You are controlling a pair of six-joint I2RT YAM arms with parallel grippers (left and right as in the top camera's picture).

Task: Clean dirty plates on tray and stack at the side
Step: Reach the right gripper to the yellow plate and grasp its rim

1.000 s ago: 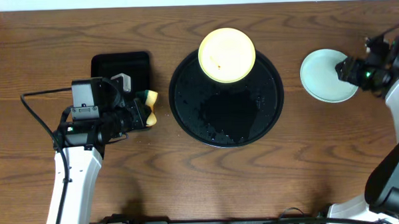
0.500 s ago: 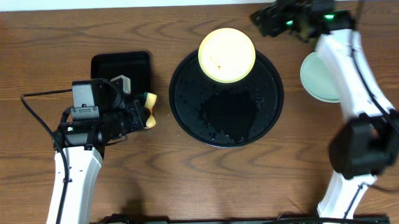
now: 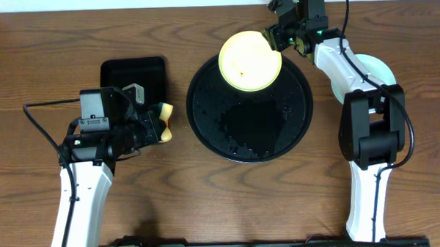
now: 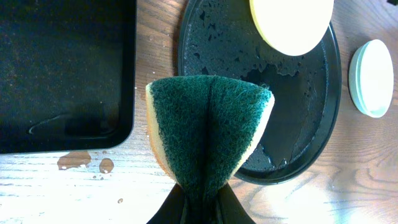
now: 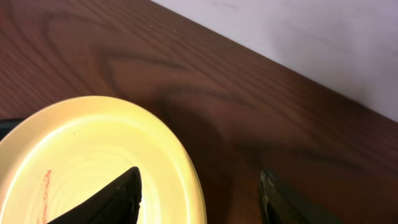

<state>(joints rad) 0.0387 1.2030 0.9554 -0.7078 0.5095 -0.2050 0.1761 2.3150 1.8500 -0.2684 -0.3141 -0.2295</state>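
The pale yellow plate (image 3: 249,60) lies at the far side of the round black tray (image 3: 249,130), with a small orange-red smear (image 5: 45,186) on it. My right gripper (image 3: 275,35) is open at the plate's far right rim. In the right wrist view one finger (image 5: 118,199) is over the plate (image 5: 93,155) and the other (image 5: 280,202) over bare wood. Light teal plates (image 3: 378,68) sit stacked right of the tray, partly behind the right arm. My left gripper (image 3: 155,126) is shut on a folded green-and-yellow sponge (image 4: 208,124), left of the tray (image 4: 267,93).
A rectangular black tray (image 3: 134,74) sits at the back left, close to the sponge. Water drops (image 4: 81,160) lie on the wood beside it. The round tray's surface is wet. The right arm reaches across the table's back right.
The right arm has swung from the teal plates at the right to the yellow plate's far rim. The left arm and sponge have not moved.
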